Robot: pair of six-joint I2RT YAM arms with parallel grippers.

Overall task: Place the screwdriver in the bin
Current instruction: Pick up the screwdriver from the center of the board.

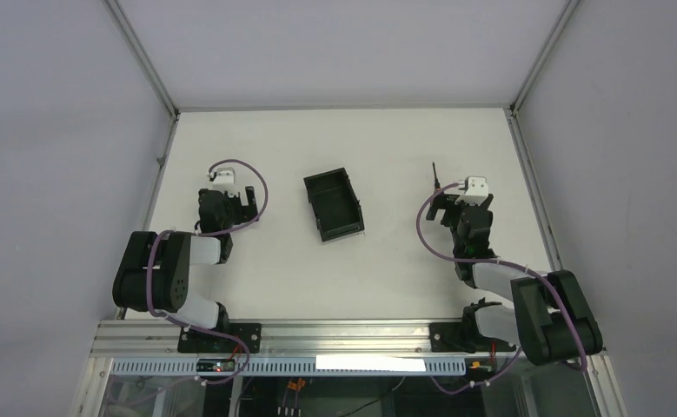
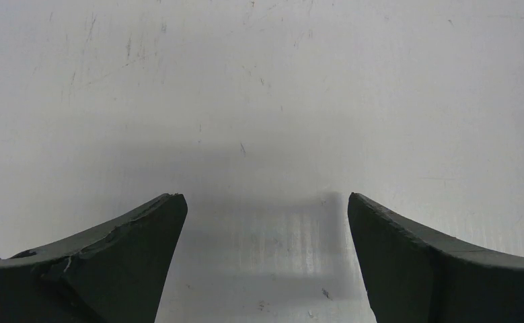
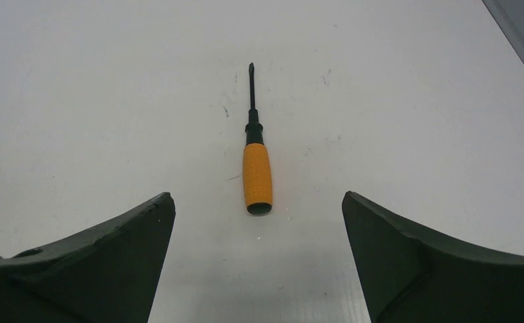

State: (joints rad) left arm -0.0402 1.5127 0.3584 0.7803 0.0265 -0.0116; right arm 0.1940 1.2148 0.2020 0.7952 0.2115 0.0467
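The screwdriver [image 3: 257,176] lies flat on the white table, orange handle toward me and thin black shaft pointing away. My right gripper [image 3: 257,196] is open and hovers over it, the handle's near end centred between the two fingers, not touching them. In the top view only the shaft [image 1: 436,176] shows beyond the right gripper [image 1: 445,204]; the handle is hidden under it. The black bin [image 1: 334,205] sits empty at the table's middle, left of the right gripper. My left gripper [image 2: 266,196] is open and empty over bare table, left of the bin in the top view [image 1: 230,195].
The white table [image 1: 387,139] is walled by grey panels with metal frame posts at the back corners [image 1: 513,109]. The table's right edge [image 3: 514,27] shows at the far right of the right wrist view. Purple cables loop over both arms.
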